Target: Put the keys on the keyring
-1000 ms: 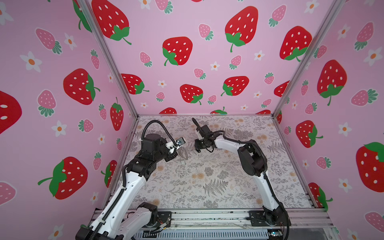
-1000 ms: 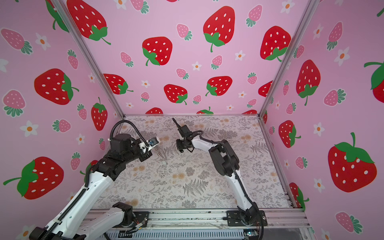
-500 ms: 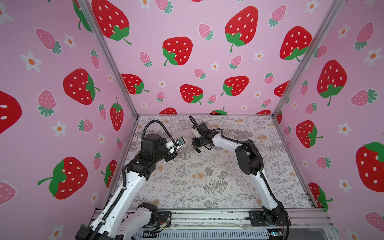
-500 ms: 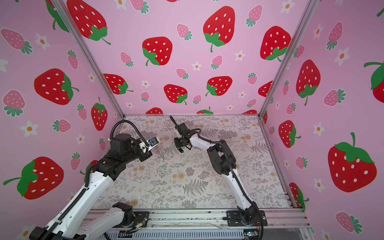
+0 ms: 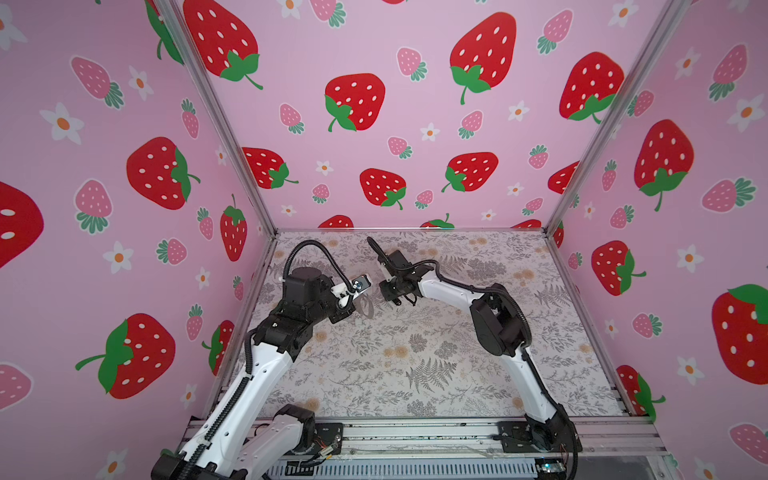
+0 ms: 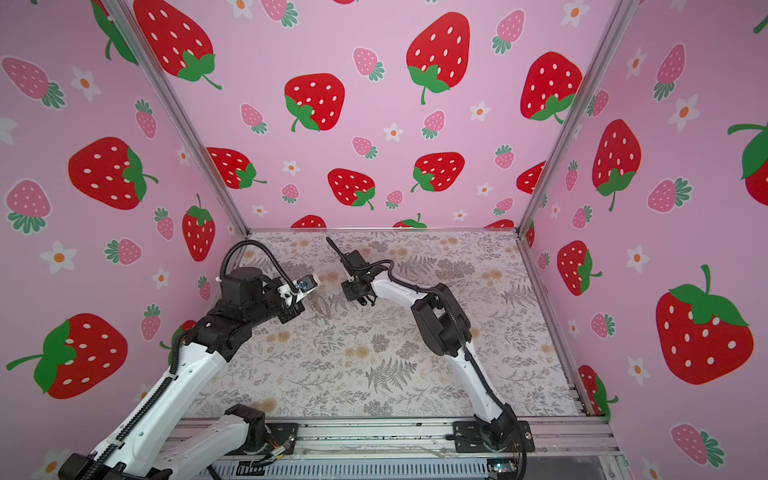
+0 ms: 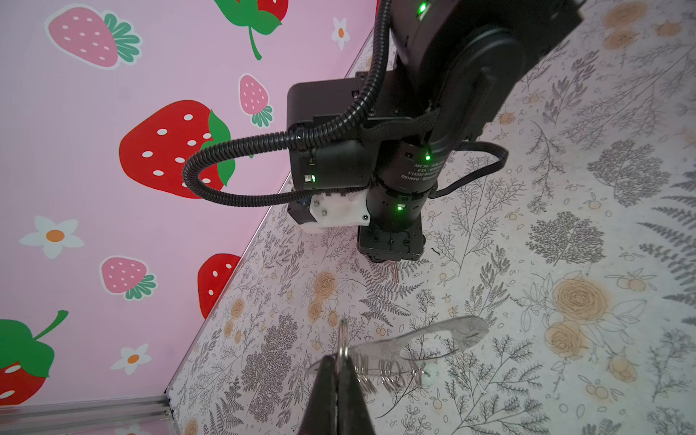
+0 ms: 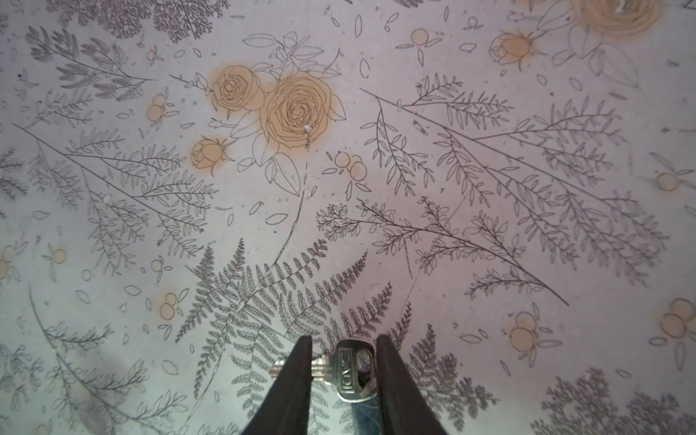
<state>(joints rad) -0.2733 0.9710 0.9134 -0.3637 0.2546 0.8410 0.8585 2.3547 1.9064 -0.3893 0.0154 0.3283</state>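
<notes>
We have left gripper (image 7: 340, 360) pinched shut on a keyring (image 7: 452, 333) ring; right gripper (image 8: 343, 341) part-open around silver key (image 8: 352, 371), clamping unclear. Loose jaws could drop it.

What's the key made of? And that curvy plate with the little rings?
The key looks like silvery metal: shiny, with stamped letters. The keyring plate looks like clear, faintly tinted plastic, since the table print shows through it. Its small rings look like shiny metal wire.

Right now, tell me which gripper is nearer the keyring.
Left. The left gripper is shut on a ring of the keyring; the right gripper, a silver key between its jaws, is apart from it.
</notes>
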